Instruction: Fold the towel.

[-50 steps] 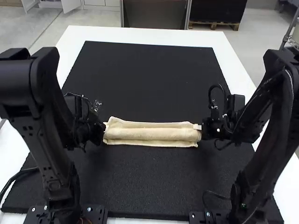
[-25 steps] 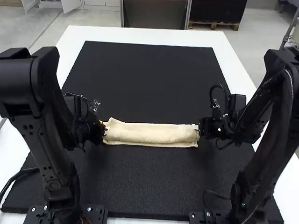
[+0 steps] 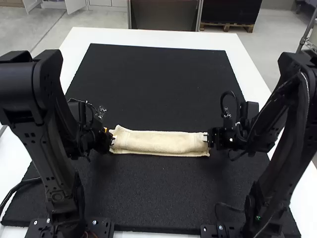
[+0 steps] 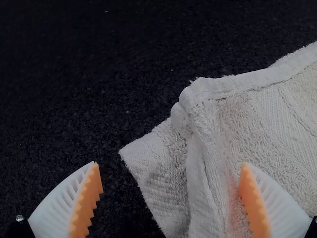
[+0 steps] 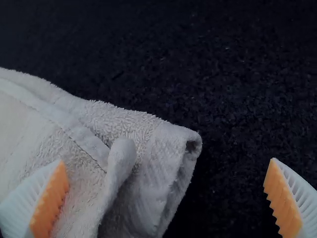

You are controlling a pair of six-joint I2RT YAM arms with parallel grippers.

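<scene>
1. Flatter than before, the cream terry towel (image 3: 158,143) lies as a folded strip, left to right, between the arms.
2. Probably light, soft, not slippery; best pinched at its layered short ends.
3. Left gripper (image 4: 169,164) and right gripper (image 5: 167,160), spread wide, empty, crowd those ends.
4. Black mat (image 3: 163,188) beneath; white table (image 3: 148,37) beyond.

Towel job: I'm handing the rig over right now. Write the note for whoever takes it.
Towel: folded into a long, narrow strip on the black mat, between the grippers.
Left gripper: open, at the strip's left end.
Right gripper: open, at its right end.
Done: folding into a strip.
To do: probably fold it shorter, then back both arms off.
</scene>
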